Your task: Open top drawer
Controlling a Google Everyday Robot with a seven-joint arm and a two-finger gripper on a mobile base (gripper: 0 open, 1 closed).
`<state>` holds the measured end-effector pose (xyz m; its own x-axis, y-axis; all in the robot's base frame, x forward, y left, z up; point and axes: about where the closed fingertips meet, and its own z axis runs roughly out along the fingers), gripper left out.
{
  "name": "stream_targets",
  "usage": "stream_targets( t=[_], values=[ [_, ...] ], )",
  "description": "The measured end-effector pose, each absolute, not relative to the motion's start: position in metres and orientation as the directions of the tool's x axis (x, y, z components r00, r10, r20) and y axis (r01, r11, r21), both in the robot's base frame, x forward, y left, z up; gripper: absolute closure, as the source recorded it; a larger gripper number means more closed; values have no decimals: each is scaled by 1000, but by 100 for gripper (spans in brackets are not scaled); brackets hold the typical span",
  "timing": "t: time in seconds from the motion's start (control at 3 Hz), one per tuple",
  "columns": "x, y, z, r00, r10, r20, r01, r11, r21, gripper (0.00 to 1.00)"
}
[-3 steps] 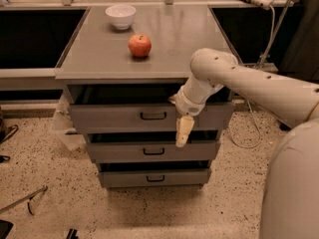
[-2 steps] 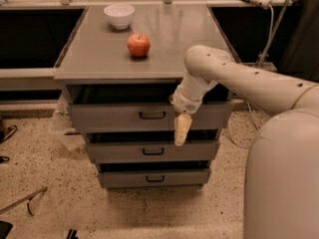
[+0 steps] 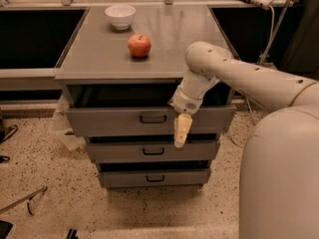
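The top drawer is the widest grey drawer of the cabinet, with a small black loop handle. It stands partly pulled out, with a dark gap showing under the cabinet top. My gripper hangs pointing down in front of the drawer front, just right of the handle and reaching over the drawer's lower edge. The white arm comes in from the right.
Two narrower grey drawers sit below, both slightly out. On the cabinet top are a red apple and a white bowl. Cables hang at the right. My white body fills the lower right. The floor is speckled.
The top drawer front and its handle have come a little further out towards me. The gripper has stayed just right of the handle. The apple and bowl have not moved.
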<state>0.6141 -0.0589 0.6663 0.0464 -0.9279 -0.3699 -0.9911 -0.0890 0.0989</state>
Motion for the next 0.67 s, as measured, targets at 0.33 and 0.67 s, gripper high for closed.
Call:
stream_targets(
  t=[0.33, 0.67],
  values=[
    [614, -59, 666, 46, -928, -370, -991, -89, 99, 0],
    [595, -66, 666, 12, -935, -356, -993, -53, 104, 0]
  ],
)
